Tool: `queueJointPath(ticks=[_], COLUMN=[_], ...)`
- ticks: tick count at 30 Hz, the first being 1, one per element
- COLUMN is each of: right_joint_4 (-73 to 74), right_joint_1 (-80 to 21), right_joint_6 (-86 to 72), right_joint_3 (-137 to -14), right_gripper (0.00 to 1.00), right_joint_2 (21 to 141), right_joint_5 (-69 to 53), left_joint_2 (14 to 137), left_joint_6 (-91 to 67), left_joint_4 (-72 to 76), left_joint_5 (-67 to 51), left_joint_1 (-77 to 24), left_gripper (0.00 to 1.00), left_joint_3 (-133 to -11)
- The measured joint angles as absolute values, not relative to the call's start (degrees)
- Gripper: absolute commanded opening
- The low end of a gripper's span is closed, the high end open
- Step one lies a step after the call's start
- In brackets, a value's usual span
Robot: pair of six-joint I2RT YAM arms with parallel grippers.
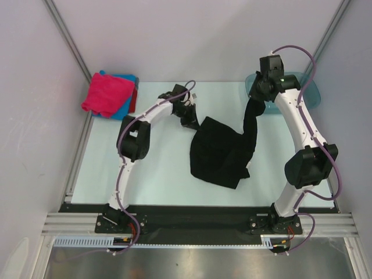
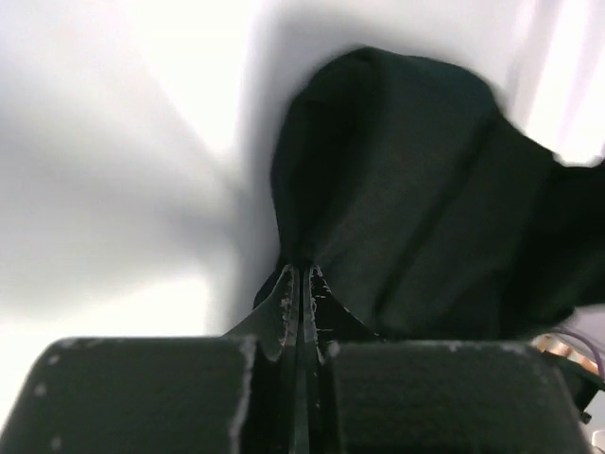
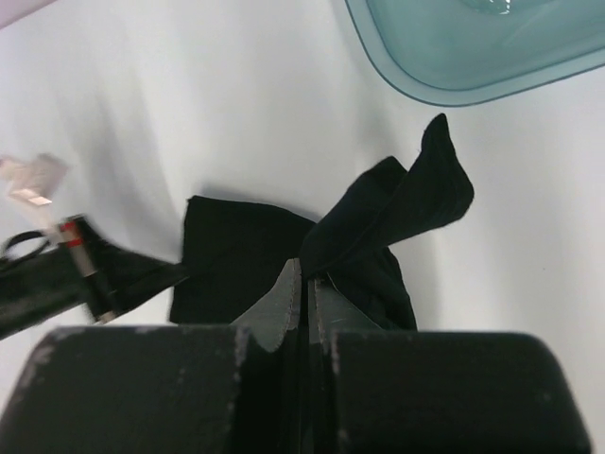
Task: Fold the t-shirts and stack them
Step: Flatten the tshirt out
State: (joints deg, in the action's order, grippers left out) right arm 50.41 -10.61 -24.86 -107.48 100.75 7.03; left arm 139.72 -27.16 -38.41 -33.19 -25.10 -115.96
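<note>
While the black t-shirt (image 1: 218, 154) lies bunched near the middle of the pale surface (image 1: 145, 180), both arms have hold of it. The left fingers (image 2: 282, 307) are pressed together on a fold of the black cloth (in the left wrist view the fabric rises straight out of the closed tips). From above, this grip sits at the shirt's far left corner.

The right fingers (image 3: 284, 298) are likewise closed on the shirt and pinch a narrow, gathered part of it. In the overhead view a long black strip climbs from the heap to the right arm's wrist and hangs clear of the surface. Part of the shirt spreads flat below the right fingers, with one loose end pointing toward the teal basin (image 3: 454, 47).

That basin stands at the far right corner, just behind the right wrist. At the far left corner, well apart from the black shirt, lies the folded stack. A magenta-pink shirt (image 1: 106, 93) is on top, a blue shirt (image 1: 129, 86) is beneath it, and a red edge (image 1: 134, 102) shows at the stack's right side.
</note>
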Motion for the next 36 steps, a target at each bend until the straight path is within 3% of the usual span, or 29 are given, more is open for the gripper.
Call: queueJointPath(ticks=[13,24,29,36], right_joint_4=[52.88,53.89,54.04,53.6], right_joint_1=[-7.53,-7.25,-6.85,-5.48], right_joint_6=[-24.53,-24.77,-24.67,-24.56], right_joint_3=[-103.9,-107.74,-112.36,-118.1], right_gripper=[0.0,0.0,0.0,0.0], right_joint_2=[100.73,104.73,108.66,113.36], right_joint_5=[10.81,13.74,14.02,13.54], left_joint_2=[100.55,92.12,85.71,80.05], left_joint_6=[-25.52,-29.36,-33.28,-39.03], left_joint_4=[-48.53,-63.18,-67.4,-72.4], left_joint_5=[-25.36,-16.25,-8.43,6.5], left_joint_1=[-19.25,-16.62,-15.16,-13.32], left_gripper=[0.0,0.0,0.0,0.0], left_joint_3=[-111.46,-105.21,-97.25,-99.92])
